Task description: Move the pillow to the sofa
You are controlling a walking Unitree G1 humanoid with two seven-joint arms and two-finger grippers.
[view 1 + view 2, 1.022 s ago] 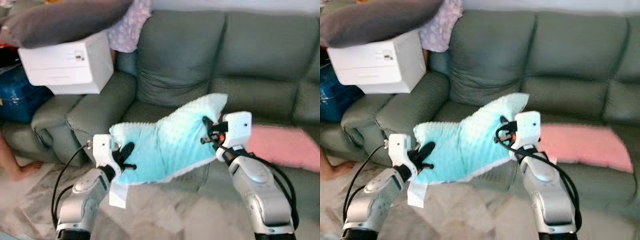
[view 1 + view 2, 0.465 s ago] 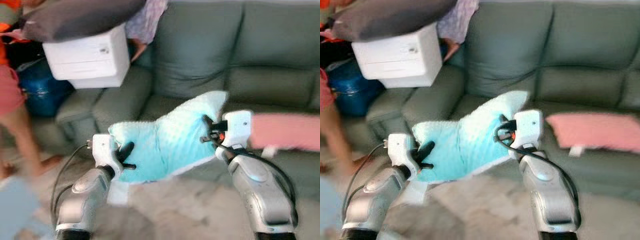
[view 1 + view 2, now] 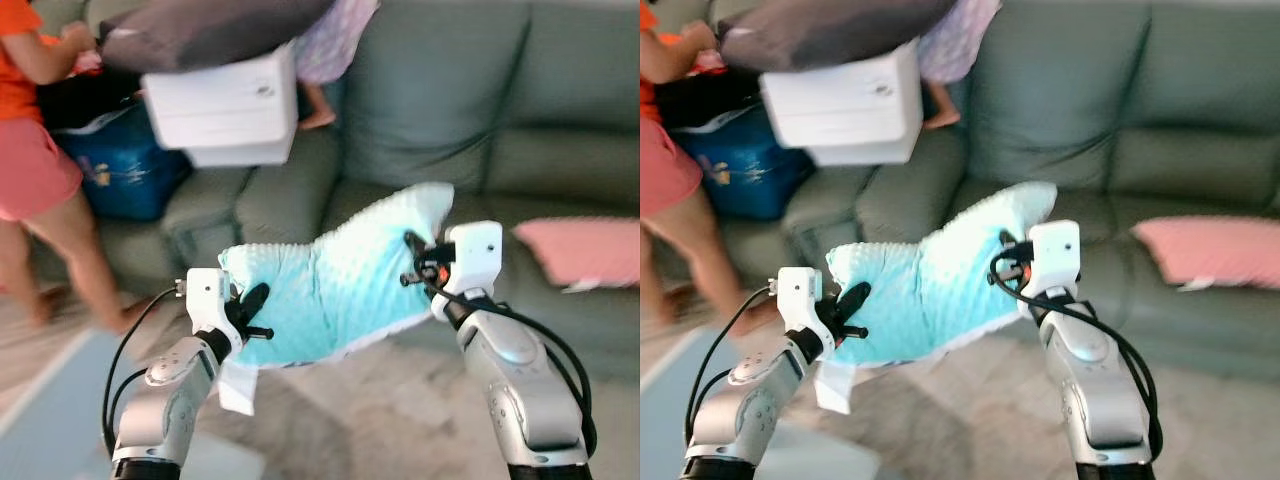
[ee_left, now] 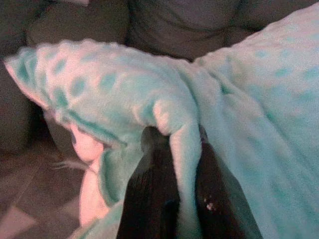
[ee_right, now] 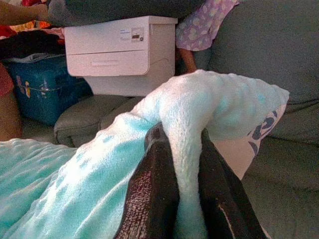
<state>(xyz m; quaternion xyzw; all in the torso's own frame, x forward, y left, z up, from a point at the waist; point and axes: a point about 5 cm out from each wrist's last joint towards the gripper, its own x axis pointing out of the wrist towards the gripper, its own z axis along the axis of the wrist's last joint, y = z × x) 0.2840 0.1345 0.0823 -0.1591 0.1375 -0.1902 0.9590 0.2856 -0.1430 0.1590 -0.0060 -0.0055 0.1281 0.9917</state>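
both grippers (image 3: 250, 318) (image 3: 412, 262) pinch pillow (image 3: 330, 285) edges, sofa (image 3: 440, 120) beyond.

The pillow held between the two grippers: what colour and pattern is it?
The pillow is light turquoise with a raised dotted texture, clearest in the left wrist view.

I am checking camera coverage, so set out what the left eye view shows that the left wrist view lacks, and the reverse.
Left eye view alone: the right tool, the flat pink cushion on the grey-green sofa, a white box and a person's leg. Left wrist view alone: a close look at two black fingers pinching a fold. Both: the fluffy turquoise dotted pillow in the left tool.
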